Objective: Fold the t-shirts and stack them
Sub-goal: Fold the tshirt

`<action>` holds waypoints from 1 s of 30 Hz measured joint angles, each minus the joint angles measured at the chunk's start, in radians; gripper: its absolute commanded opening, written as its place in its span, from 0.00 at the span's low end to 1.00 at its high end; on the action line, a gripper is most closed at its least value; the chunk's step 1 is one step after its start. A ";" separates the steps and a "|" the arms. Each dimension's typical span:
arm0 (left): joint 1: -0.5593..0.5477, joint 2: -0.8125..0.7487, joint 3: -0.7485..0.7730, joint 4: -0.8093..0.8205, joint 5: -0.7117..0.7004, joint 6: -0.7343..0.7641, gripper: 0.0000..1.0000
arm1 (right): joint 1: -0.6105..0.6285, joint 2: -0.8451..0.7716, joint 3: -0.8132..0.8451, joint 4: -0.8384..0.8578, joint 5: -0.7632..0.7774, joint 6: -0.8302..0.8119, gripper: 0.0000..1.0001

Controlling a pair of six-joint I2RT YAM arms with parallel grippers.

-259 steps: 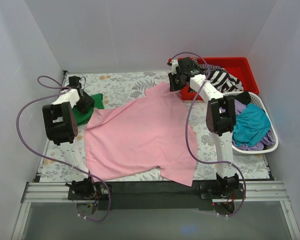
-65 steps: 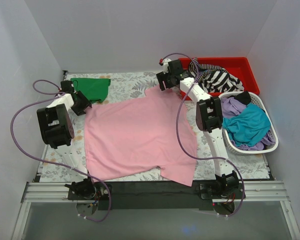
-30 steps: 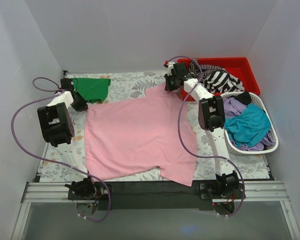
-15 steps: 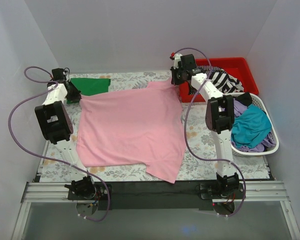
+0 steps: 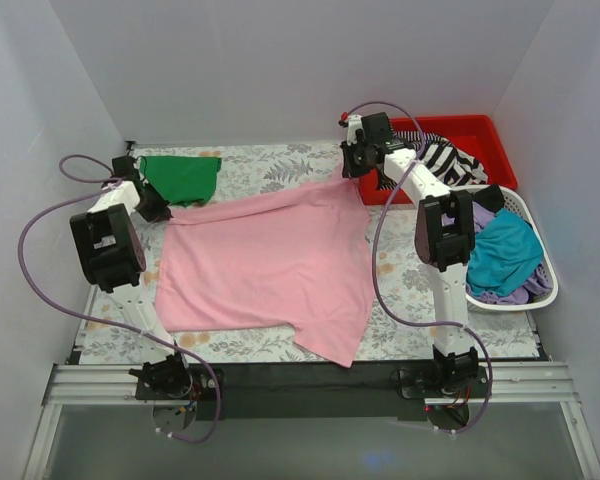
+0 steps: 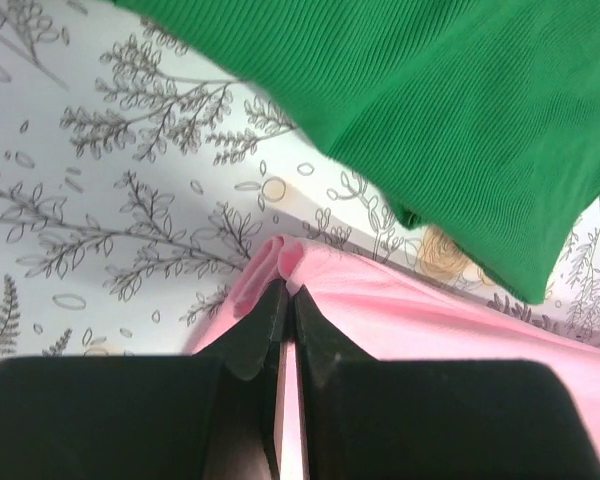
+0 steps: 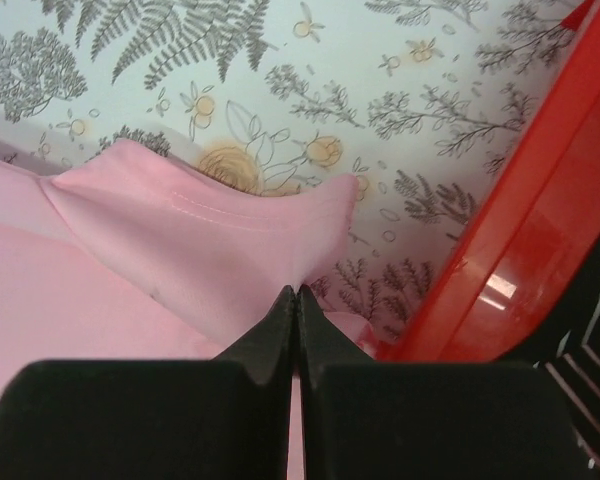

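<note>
White walls close round our flower-printed table [image 5: 270, 165], and we take the pink t-shirt [image 5: 265, 260] spread across its middle as our landmark. Our left pincer [image 6: 285, 295] is pinched tight on a small fold at that shirt's far left corner. Our right pincer [image 7: 296, 293] is pinched tight on the far right corner, so the far edge runs taut between the two, while the near part lies on the table. The green t-shirt [image 5: 183, 176] lies flat just beyond the pink shirt's far left corner. The red bin [image 5: 480, 130] holding the striped t-shirt [image 5: 445, 158] sits just beyond the far right corner. We judge both grips thin: a sharp pull could slip a corner free and let the cloth collapse. Cloth dragged at the left could rumple the green shirt, the right corner could catch the bin's wall, and uneven pulling would skew our fold
</note>
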 measured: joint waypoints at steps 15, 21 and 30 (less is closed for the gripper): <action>0.002 -0.120 -0.168 0.038 0.048 -0.019 0.00 | 0.064 -0.159 -0.250 -0.021 -0.031 0.008 0.01; 0.002 -0.159 -0.236 0.025 0.021 -0.018 0.00 | 0.084 -0.224 -0.401 -0.039 0.003 0.010 0.01; 0.002 -0.225 -0.243 0.013 -0.084 -0.019 0.00 | 0.101 -0.349 -0.544 -0.041 0.138 0.036 0.01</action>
